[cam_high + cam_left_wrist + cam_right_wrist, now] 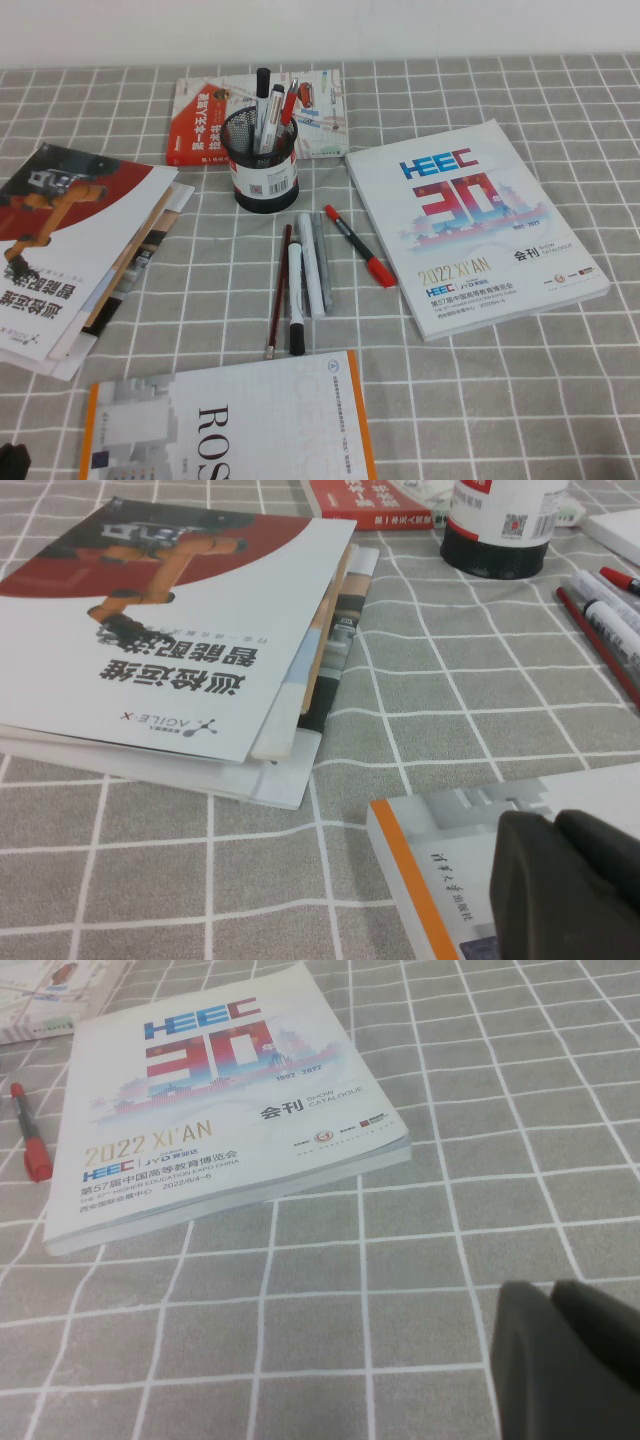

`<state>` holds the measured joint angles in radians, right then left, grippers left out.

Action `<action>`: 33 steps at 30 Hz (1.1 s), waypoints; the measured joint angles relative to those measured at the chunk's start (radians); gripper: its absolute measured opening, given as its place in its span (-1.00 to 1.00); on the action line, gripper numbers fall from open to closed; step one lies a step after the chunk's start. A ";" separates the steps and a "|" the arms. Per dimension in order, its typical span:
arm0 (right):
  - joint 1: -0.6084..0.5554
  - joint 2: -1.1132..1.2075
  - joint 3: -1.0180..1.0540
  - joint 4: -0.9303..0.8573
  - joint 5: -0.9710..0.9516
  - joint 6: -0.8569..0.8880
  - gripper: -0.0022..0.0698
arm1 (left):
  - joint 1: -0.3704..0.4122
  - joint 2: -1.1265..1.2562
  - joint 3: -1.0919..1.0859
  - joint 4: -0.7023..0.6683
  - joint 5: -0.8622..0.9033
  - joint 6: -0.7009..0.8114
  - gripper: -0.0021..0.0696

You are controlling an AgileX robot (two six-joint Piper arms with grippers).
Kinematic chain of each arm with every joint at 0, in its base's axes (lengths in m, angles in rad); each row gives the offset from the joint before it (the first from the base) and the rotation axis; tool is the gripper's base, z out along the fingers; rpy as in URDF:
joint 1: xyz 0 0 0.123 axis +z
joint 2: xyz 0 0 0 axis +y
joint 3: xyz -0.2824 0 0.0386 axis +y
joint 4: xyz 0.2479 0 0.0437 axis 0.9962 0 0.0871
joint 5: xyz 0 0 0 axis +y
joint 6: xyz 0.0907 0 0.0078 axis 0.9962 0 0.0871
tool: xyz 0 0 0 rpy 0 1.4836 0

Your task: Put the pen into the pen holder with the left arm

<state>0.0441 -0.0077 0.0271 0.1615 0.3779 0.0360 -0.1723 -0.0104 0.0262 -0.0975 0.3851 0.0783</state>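
Left hand (570, 880) low over the orange-edged book (230, 420) at the near left, fingers seemingly together. Up and rightward from there, the pen (279, 290) flat on the tabletop (500, 400), long axis near-to-far, beside several markers. Pen holder (262, 150) just beyond. Right hand (570, 1360) parked right of the catalogue (470, 220); grip unclear.

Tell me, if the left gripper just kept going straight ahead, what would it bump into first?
Probably the orange-edged book right in front of the left gripper, low at the table's near-left edge. The pen and pen holder lie much farther on. The right gripper waits over bare cloth.
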 joint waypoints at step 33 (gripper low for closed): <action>0.000 0.000 0.000 0.000 0.000 0.000 -0.97 | 0.000 0.000 0.000 -0.112 -0.191 -0.227 -0.94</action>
<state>0.0441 -0.0077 0.0271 0.1615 0.3779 0.0360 -0.1723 -0.0104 0.0262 -0.2092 0.1939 -0.1487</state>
